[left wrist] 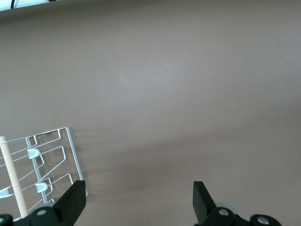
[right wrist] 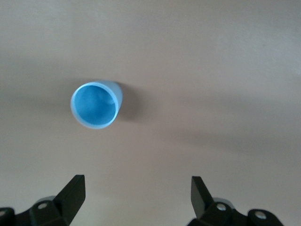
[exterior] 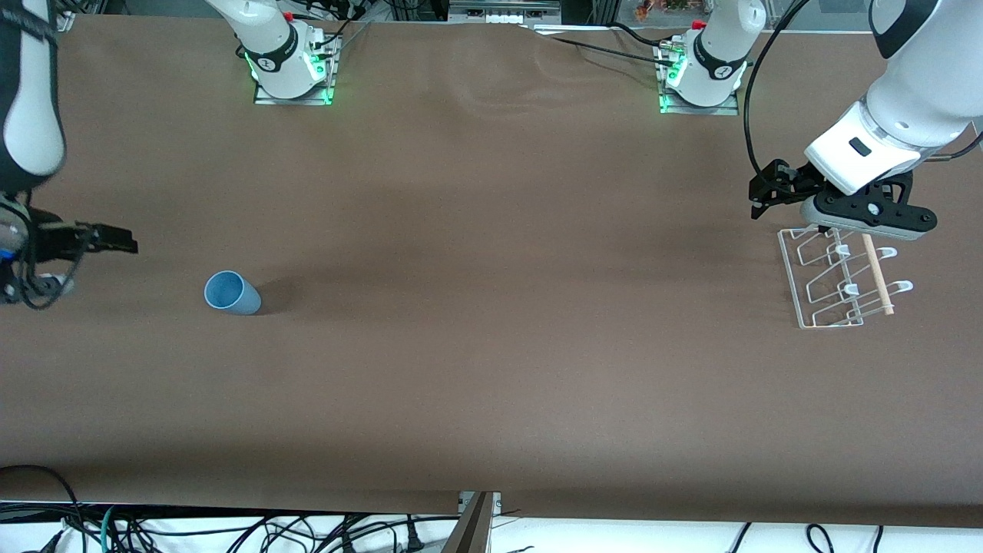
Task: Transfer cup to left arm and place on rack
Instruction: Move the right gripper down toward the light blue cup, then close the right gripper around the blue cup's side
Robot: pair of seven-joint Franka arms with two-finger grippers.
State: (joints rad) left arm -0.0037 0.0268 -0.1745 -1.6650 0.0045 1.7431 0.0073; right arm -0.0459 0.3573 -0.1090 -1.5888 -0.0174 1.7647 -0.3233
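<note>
Toward the right arm's end of the table stands the cup [exterior: 231,293], a smooth, light-blue, handleless tumbler, upright with its mouth up. Near it, the right gripper [exterior: 115,246] hangs spread and empty. The left gripper [exterior: 760,201], also spread, hovers by the white wire rack [exterior: 833,280].

High front camera faces robots; wrist cameras look down.

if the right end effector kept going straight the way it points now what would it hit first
Probably just bare tabletop. The open right end effector points down at the brown table, and the light-blue cup stands off the line between its fingers, so it would likely miss it, though depth is hard to judge.
</note>
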